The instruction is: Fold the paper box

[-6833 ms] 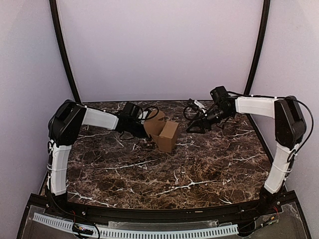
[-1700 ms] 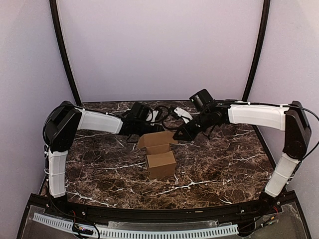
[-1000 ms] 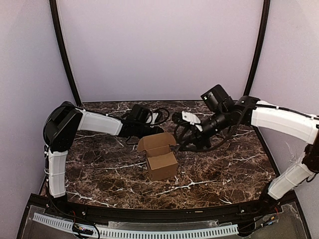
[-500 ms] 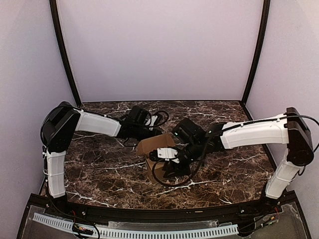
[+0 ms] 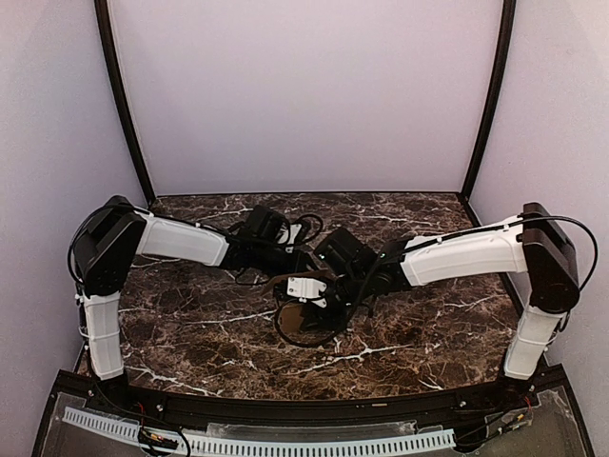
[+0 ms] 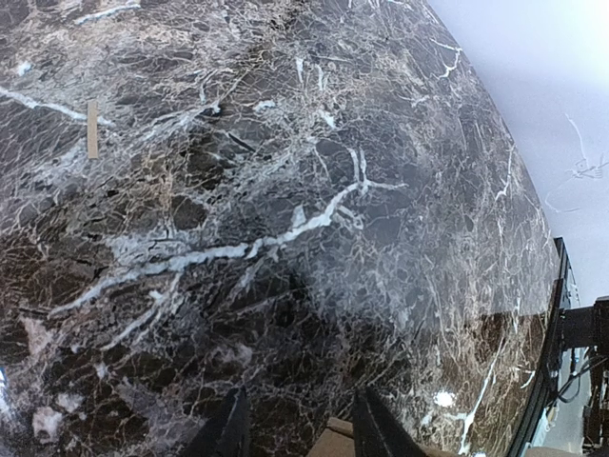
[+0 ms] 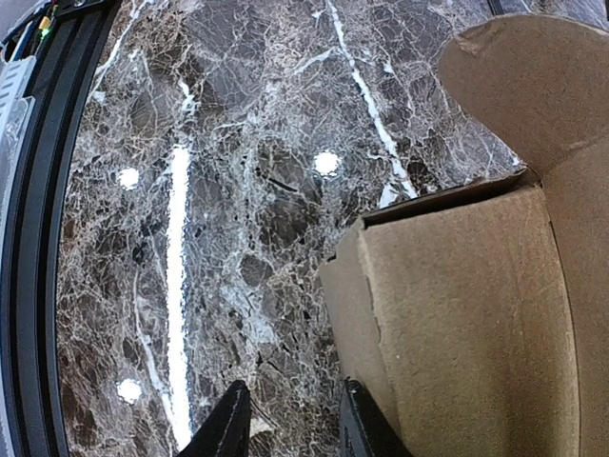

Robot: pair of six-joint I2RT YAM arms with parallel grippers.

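Matt brown cardboard paper box (image 7: pixel 476 314), glossy veined marble-look table (image 7: pixel 238 190)

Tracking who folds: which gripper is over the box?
The right gripper: it hangs over the paper box, mostly hiding it; the left gripper sits farther back.

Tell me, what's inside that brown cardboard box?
The right wrist view shows only bare panels and flaps of the brown cardboard box, nothing visible in it. From overhead the right gripper covers it, so its floor is hidden.
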